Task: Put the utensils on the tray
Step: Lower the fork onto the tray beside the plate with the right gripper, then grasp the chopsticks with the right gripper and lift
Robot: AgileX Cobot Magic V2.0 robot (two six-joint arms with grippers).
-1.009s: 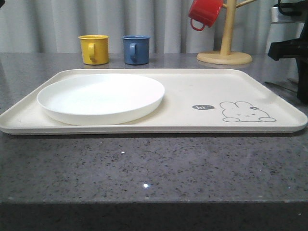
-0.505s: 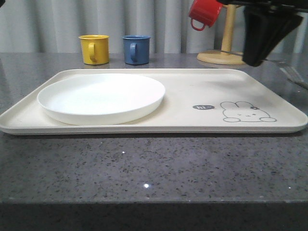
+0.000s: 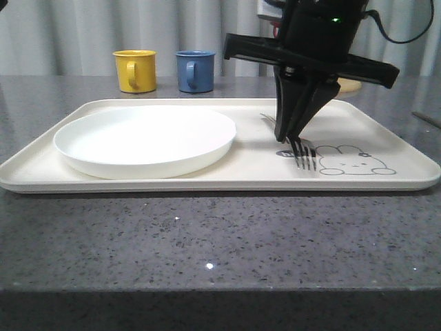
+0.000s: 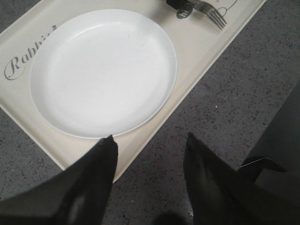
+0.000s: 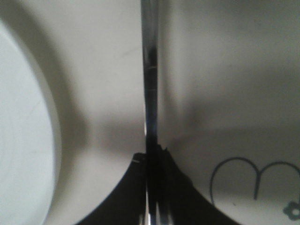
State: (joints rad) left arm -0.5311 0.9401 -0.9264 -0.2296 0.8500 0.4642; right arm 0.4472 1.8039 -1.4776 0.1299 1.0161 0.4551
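My right gripper (image 3: 289, 134) reaches down over the right half of the cream tray (image 3: 255, 160), shut on a silver fork (image 3: 304, 155). The fork's tines point toward the front, beside the grey rabbit drawing (image 3: 355, 160), low over the tray; contact cannot be told. In the right wrist view the fork's handle (image 5: 150, 70) runs straight out from the shut right gripper (image 5: 152, 157) above the tray (image 5: 211, 70). A round white plate (image 3: 145, 138) lies on the tray's left half. My left gripper (image 4: 151, 138) hangs open and empty over the tray's (image 4: 197, 51) front edge near the plate (image 4: 103, 70); the fork (image 4: 214, 15) shows far off.
A yellow mug (image 3: 134, 70) and a blue mug (image 3: 195, 70) stand behind the tray. A wooden mug stand's base (image 3: 353, 85) peeks out behind the right arm. A slim metal piece (image 3: 427, 118) lies on the grey counter at the far right.
The right gripper has swung in from the far right over the tray with the fork, whose tines now sit by the rabbit drawing. The plate has not moved.
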